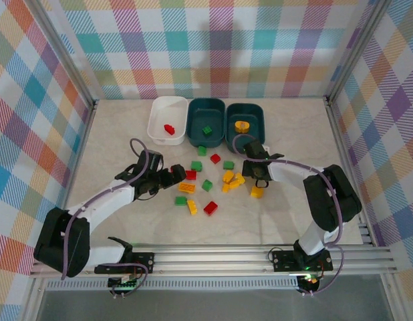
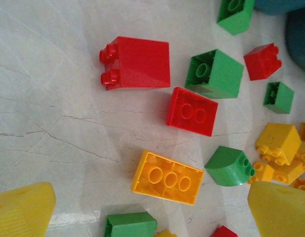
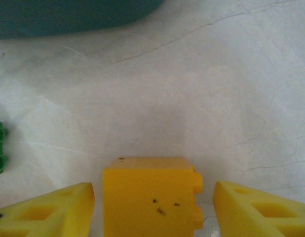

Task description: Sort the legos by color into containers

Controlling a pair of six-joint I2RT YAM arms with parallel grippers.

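Wrist view: yellow lego (image 3: 150, 197) inside parted right claw (image 3: 152, 190).

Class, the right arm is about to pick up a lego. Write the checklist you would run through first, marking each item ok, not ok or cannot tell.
1. The small yellow plastic brick sits centred between the fingers of the right gripper: ok.
2. Right jaws open, with a gap on each side of the brick: ok.
3. Brick gripped: not ok, not yet.
4. The drop place, the dark teal plastic bin with a yellow piece inside, is in plain view: ok.
5. The left gripper is open and apart from the right arm: ok.
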